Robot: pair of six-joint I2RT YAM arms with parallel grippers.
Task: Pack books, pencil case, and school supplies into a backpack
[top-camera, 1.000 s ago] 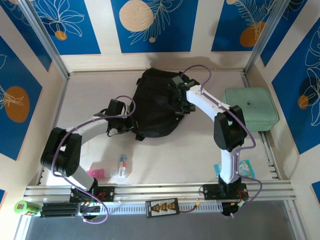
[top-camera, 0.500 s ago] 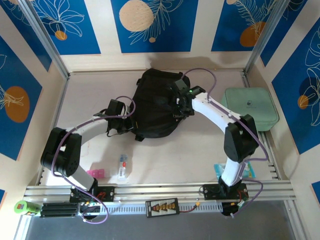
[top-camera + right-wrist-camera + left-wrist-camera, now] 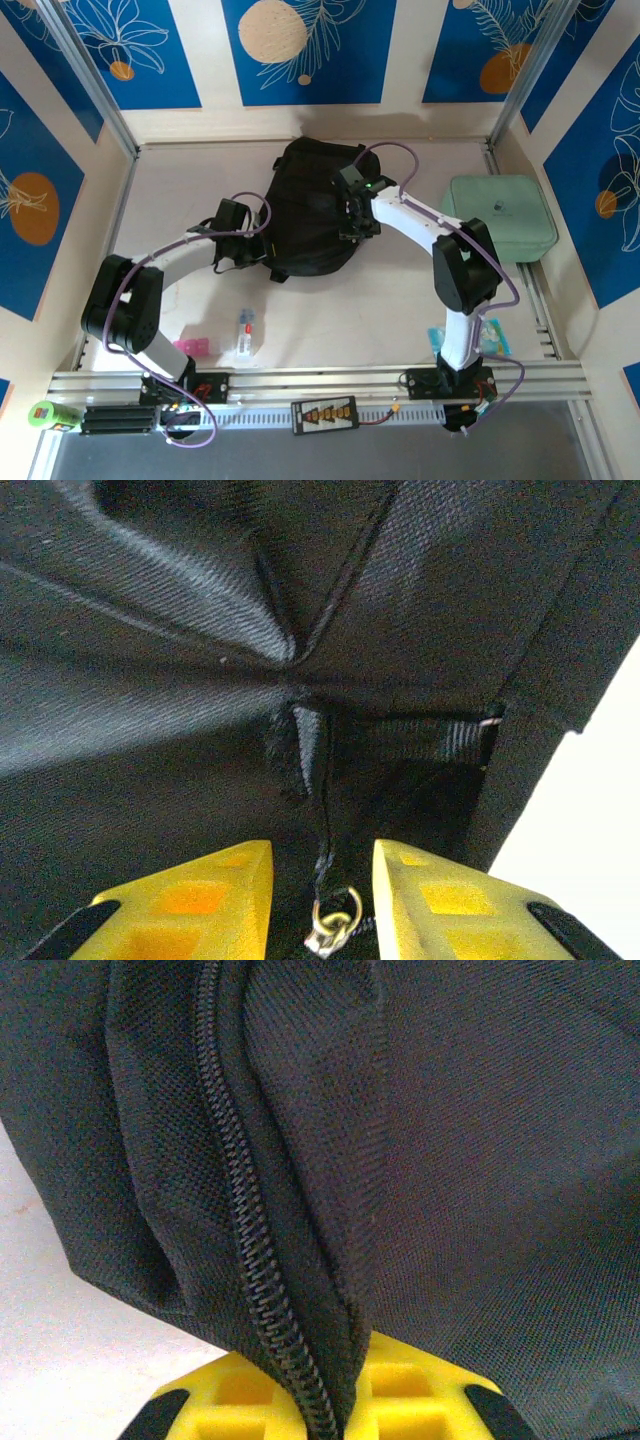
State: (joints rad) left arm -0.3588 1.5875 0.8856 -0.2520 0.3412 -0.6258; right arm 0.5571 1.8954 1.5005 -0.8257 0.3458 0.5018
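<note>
The black backpack [image 3: 305, 195] lies in the middle of the table [image 3: 190, 180]. The left gripper [image 3: 330, 1380] has its jaws pressed together on a fold of the bag, right by the zipper [image 3: 240, 1210]. The right gripper [image 3: 320, 870] has its jaws apart. The little zipper ring [image 3: 331, 925] hangs between them, not squeezed. I think the step is opening the bag. Next, the right gripper must close on the ring and pull it along the zipper while the left gripper holds the bag steady.

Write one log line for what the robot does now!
left fingers: shut on backpack edge | right fingers: open, zipper pull between them | green case: outside backpack
</note>
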